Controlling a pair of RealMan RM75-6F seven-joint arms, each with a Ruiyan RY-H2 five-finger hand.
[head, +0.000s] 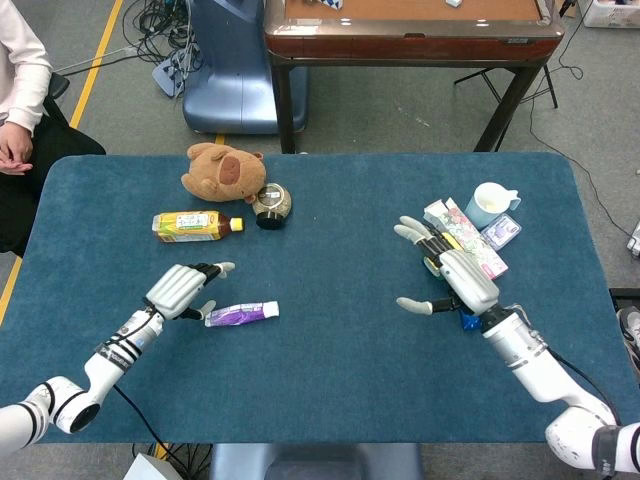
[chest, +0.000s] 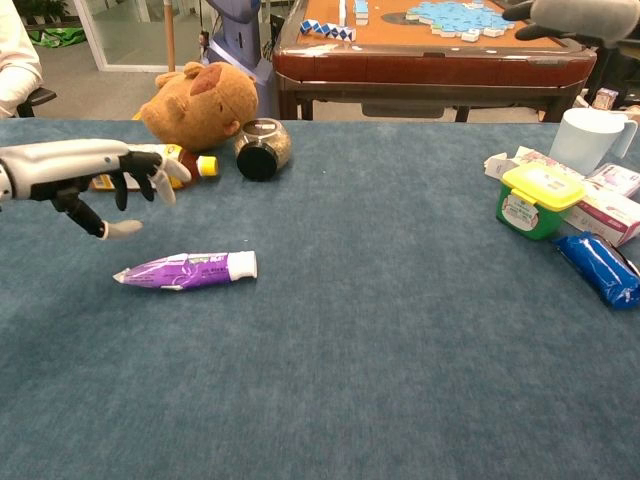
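Bare blue table (head: 330, 330) spans the middle, between the left hand (head: 180, 290) and right hand (head: 455, 280). Obstacles: purple tube (head: 242, 313) beside the left hand; yellow-lidded tub (chest: 538, 200) and blue packet (chest: 598, 267), apparently under the right hand.

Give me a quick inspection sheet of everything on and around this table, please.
Surface: blue table, cloth-covered.
Job's things: purple tube lying flat, free of both hands.
Clutter: plush bear, drink bottle on its side, small jar; on the other side a mug, yellow-lidded tub, flat boxes, blue packet.
Hands: left hand beside the tube, fingers spread, holding nothing; right hand open above the tub.
Cables: tangle on the floor.
Surroundings: wooden table, seated person.
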